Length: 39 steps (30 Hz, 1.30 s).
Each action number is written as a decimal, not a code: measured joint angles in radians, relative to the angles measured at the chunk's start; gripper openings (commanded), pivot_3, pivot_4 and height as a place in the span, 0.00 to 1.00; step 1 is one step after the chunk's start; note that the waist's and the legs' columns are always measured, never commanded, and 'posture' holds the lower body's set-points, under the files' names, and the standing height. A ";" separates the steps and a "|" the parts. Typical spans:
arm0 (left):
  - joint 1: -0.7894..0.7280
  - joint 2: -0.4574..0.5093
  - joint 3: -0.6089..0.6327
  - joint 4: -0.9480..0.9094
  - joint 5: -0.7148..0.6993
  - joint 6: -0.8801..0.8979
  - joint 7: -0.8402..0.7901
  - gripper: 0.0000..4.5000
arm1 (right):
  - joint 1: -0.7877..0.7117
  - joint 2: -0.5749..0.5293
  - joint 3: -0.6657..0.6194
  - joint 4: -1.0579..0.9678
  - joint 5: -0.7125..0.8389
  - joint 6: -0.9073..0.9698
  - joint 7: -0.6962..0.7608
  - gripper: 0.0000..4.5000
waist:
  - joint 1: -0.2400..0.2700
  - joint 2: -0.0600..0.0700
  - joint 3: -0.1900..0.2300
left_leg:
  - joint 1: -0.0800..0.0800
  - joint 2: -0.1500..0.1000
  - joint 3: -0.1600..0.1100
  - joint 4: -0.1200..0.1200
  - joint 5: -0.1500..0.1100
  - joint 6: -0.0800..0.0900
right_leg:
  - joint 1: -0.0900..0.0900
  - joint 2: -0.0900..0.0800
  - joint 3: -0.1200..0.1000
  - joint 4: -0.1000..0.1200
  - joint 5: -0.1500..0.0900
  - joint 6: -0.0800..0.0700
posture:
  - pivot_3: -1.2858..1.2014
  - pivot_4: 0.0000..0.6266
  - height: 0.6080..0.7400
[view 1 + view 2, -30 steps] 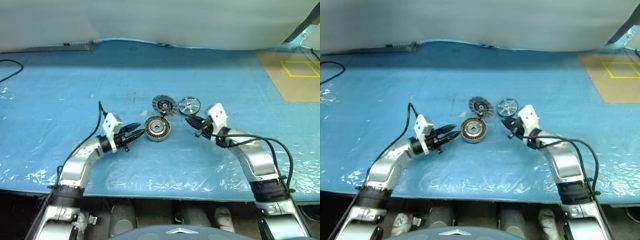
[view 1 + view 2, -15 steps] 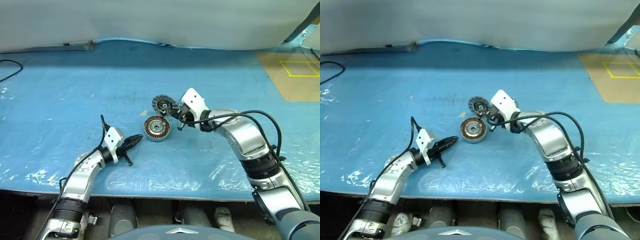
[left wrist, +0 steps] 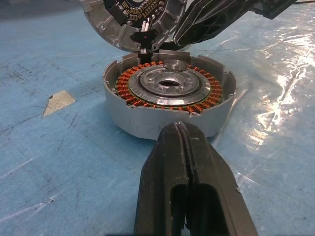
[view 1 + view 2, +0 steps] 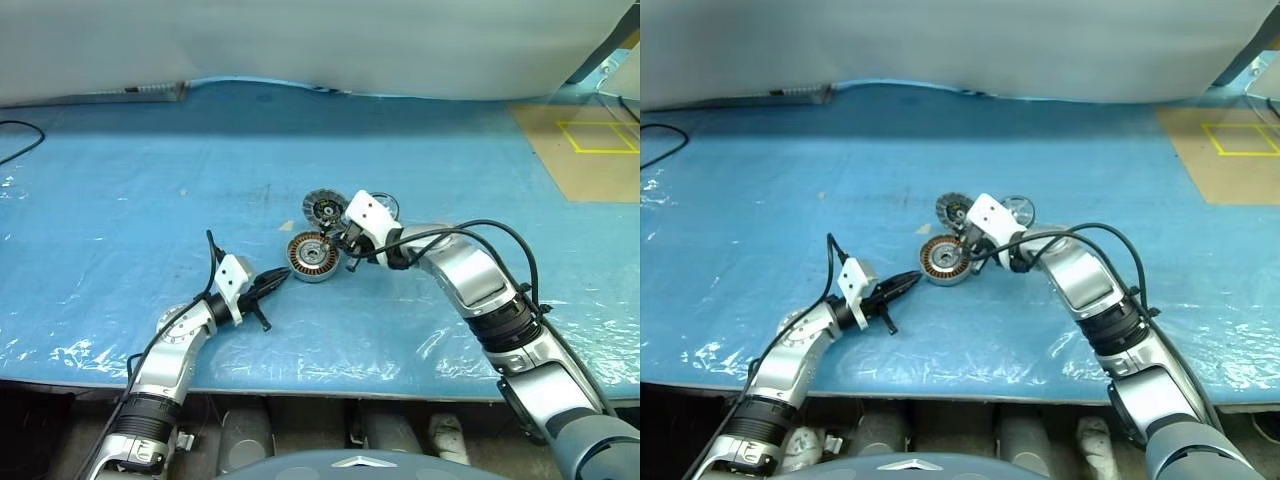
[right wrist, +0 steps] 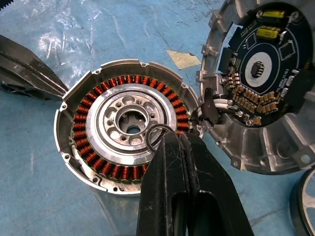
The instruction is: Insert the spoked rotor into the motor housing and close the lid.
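The motor housing [image 4: 314, 257], a short grey cylinder with copper windings around a silver centre, lies mid-table. Just behind it the lid [image 4: 326, 210] leans tilted, its dark circuit side [image 5: 261, 73] showing, joined to the housing by short wires. The shiny spoked rotor [image 4: 1018, 210] lies to the lid's right, partly hidden by my right wrist. My right gripper [image 4: 345, 245] is shut, tips over the housing's right rim [image 5: 178, 137]; a small dark ring sits at its tips, held or not I cannot tell. My left gripper [image 4: 283, 277] is shut, pointing at the housing [image 3: 167, 91] from just short of its wall.
A crinkled blue plastic sheet [image 4: 450, 330] covers the table. A brown board with yellow tape [image 4: 590, 150] lies far right, and a black cable [image 4: 15, 135] far left. A small beige scrap [image 3: 58, 102] sticks to the sheet near the housing. The table's front edge [image 4: 300, 388] runs close below the arms.
My right gripper swung left from beside the rotor to over the housing's right rim. My left gripper closed and sank slightly beside the housing.
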 measured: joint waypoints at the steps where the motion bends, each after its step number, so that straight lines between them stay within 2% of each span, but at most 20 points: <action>1: 0.000 0.000 0.000 0.000 0.000 0.000 0.000 0.01 | 0.000 0.005 0.000 0.002 -0.001 -0.001 0.001 0.00 | 0.000 0.000 0.000 | 0.000 0.000 0.000 0.001 0.000 0.000 | 0.000 0.000 0.000 0.001 0.000 -0.001 | 0.52 0.24 1.00; 18: 0.001 0.000 -0.001 0.001 -0.001 0.000 0.000 0.01 | -0.013 0.046 0.029 0.100 -0.049 -0.072 0.019 0.00 | -0.001 0.000 0.000 | 0.001 0.000 0.000 0.006 0.000 0.000 | 0.000 0.000 0.001 0.007 -0.001 -0.001 | 0.52 0.24 1.00; 32: 0.003 -0.005 -0.002 0.002 0.001 -0.001 0.021 0.01 | -0.028 0.071 0.060 0.078 -0.047 -0.036 0.116 0.00 | -0.004 0.000 0.000 | 0.002 0.001 0.000 0.006 0.000 0.000 | 0.000 0.000 0.001 0.008 -0.001 -0.001 | 0.52 0.24 1.00; 39: 0.009 -0.005 -0.003 0.002 0.001 -0.001 0.023 0.01 | -0.028 0.093 0.062 0.081 -0.050 -0.026 0.103 0.00 | -0.004 0.000 0.000 | 0.002 0.001 0.000 0.006 0.000 0.000 | 0.000 0.000 0.001 0.009 -0.001 -0.001 | 0.52 0.24 1.00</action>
